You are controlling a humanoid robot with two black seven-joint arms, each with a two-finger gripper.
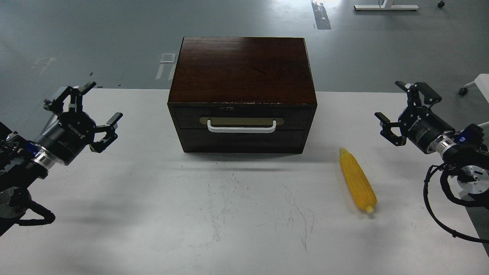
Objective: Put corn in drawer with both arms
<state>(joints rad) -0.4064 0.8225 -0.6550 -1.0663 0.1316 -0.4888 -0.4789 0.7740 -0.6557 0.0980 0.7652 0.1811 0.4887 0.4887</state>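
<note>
Table (114,229) is carrying everything, scuffed white top. The chest (242,68) is sitting mid-table, about level with both sets of fingers and between them. The drawer (242,116) is showing fully closed, its white handle (241,127) facing me, so the inside is hidden. A lower front panel is showing beneath it; whether that is a second drawer, I can't tell.

Left gripper (93,114) is hovering off the chest's left side, fingers spread wide, holding nothing. Right gripper (397,110) is hovering well to the right of the chest, fingers also spread wide and empty.

The corn (357,179) is lying flat on the table, inboard of and nearer to me than the right fingers, just right of the chest's front corner, pointed tip toward the chest, pale stub toward me.

Judging it as a light, rigid plastic toy with a bumpy surface; it's round, so likely rolling if nudged. The best hold is looking like across the thick middle, fingers straddling the width.

Both arms are cut off at the frame edges. The underside of the corn is hidden.
</note>
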